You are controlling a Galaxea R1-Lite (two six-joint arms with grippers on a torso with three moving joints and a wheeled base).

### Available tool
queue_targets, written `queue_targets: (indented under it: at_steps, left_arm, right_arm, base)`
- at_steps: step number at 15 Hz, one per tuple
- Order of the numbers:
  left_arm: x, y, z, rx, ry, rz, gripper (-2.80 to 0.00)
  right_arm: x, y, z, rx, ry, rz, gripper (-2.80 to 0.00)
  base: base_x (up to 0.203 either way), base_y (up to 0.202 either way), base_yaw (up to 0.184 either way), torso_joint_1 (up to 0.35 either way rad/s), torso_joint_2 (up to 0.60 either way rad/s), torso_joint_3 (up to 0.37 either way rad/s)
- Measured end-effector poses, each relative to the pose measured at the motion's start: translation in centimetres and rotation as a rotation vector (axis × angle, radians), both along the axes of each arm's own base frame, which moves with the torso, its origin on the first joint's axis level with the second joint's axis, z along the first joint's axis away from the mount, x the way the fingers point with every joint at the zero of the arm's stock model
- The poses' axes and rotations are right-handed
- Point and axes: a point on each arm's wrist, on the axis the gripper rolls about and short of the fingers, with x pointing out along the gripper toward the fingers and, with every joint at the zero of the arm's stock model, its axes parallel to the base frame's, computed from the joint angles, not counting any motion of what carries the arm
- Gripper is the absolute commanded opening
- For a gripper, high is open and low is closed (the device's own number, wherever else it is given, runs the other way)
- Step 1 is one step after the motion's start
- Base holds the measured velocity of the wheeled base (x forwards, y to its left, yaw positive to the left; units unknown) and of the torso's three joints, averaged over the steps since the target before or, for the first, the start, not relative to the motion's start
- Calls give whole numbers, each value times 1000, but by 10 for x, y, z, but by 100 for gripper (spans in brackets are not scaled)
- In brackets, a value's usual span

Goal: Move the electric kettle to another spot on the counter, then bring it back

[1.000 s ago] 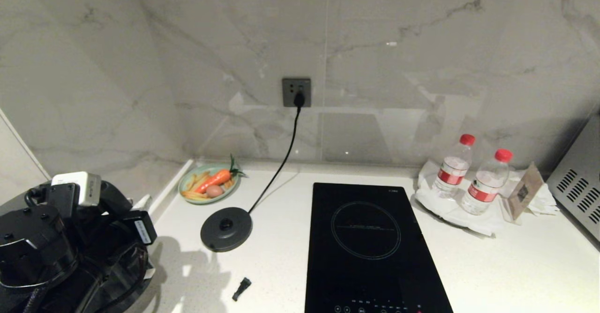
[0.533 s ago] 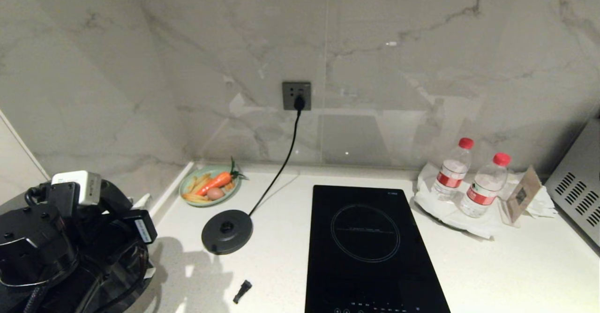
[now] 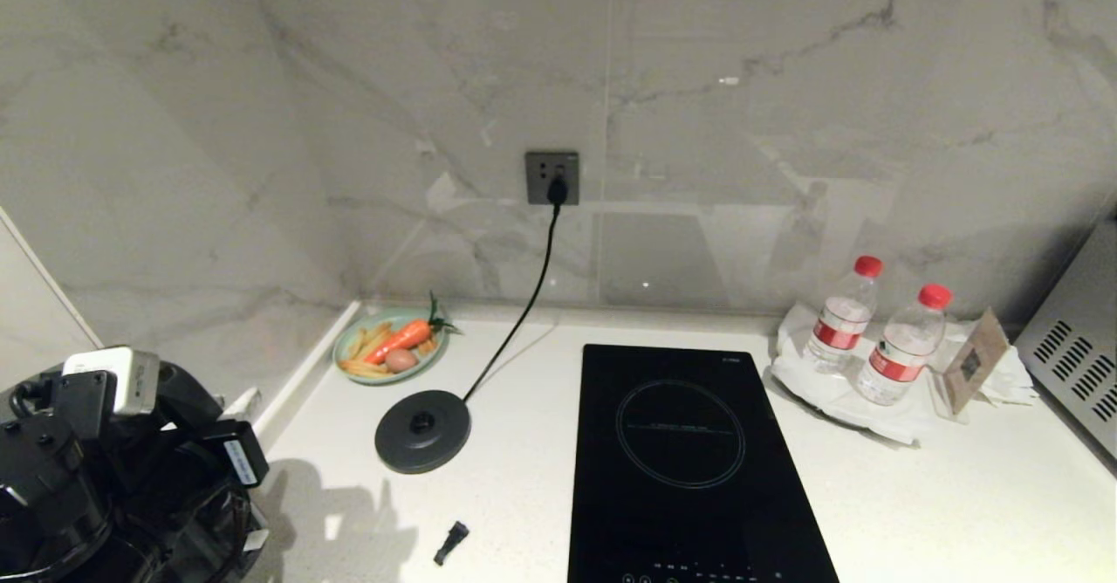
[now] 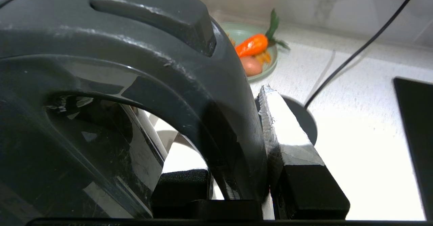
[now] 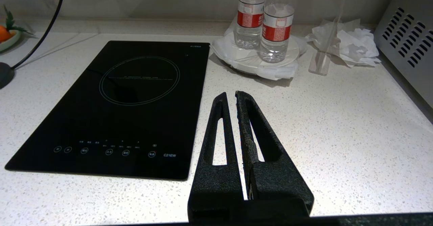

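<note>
A: Left wrist view first. Left gripper (image 4: 236, 185) is clamped on the loop handle of the electric kettle (image 4: 101, 84); one finger (image 4: 291, 144) lies against the outside of the handle, the other sits inside the loop.

B: Kettle's position?

A: Held at the gripper, off its base disc (image 4: 302, 117), which shows just past the outer finger on the counter (image 4: 355, 144). Beyond the disc is a green plate (image 4: 267, 67) with a carrot (image 4: 252, 45). A black cord (image 4: 355, 53) runs away from the disc, ahead of the gripper.

B: Head view agree?

A: Mostly. Arm and kettle make one dark mass at the lower left (image 3: 113, 478); hard to separate body from wrist there, so whether the kettle's bottom touches the counter I cannot tell.

B: Right side?

A: Right gripper (image 5: 230, 95) hangs over bare counter, fingers nearly together, a thin slit between, gripping nothing. Ahead of it to one side, the induction hob (image 5: 135, 100); ahead to the other, two water bottles (image 5: 262, 26).
</note>
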Motion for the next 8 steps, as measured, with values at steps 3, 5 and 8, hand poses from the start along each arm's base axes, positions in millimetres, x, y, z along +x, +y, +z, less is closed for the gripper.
queue_targets:
  at_steps: [3,5,8]
  left_arm:
    - [-8,6,1,-3,-7,20,-280]
    - [-14,8,2,-6,-18,25,-280]
    - [-19,13,4,-9,-30,48,-280]
  right_arm:
    - [0,0,0,0,0,0,-280]
    - [0,0,0,0,0,0,-280]
    - [0,0,0,1,0,0,-280]
  base:
    - [0,0,0,0,0,0]
    - [0,0,0,0,0,0]
    - [0,0,0,1,14,2]
